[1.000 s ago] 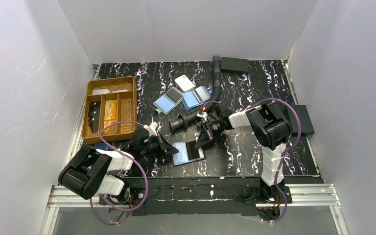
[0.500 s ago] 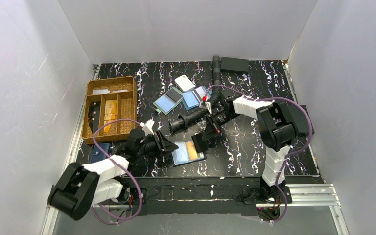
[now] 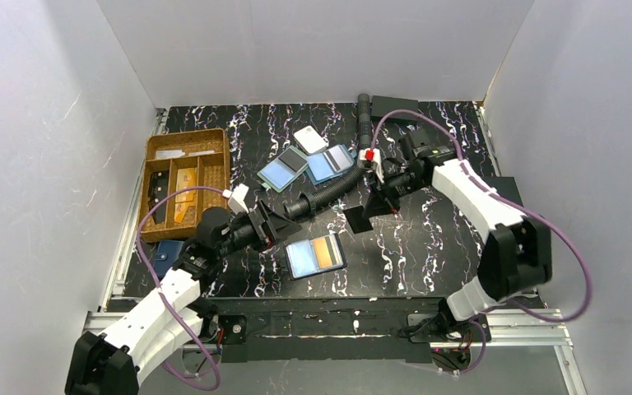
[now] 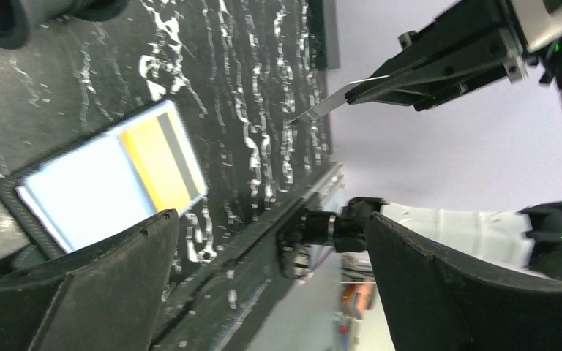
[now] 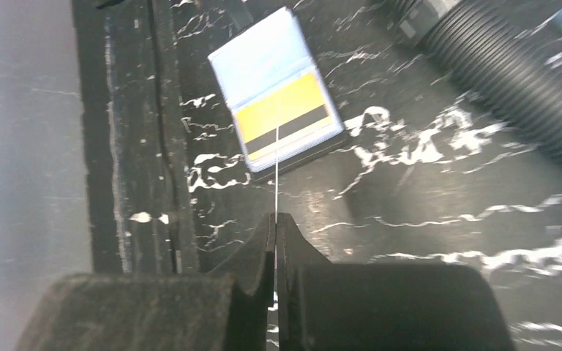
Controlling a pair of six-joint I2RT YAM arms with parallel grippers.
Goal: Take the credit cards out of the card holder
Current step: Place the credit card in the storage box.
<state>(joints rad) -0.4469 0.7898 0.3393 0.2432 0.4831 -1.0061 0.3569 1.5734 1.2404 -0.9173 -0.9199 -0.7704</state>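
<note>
Pinching a thin card (image 3: 360, 220) by one edge, the right gripper (image 5: 275, 219) could have dropped it; the left gripper (image 3: 278, 224) stood wide beside the unheld card holder (image 4: 7, 190).

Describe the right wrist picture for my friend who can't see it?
The right tool is shut on a thin card seen edge-on. Beyond it, on the marbled table, the open card holder shows a pale blue sleeve and an orange card. A ribbed hose crosses the corner.
</note>
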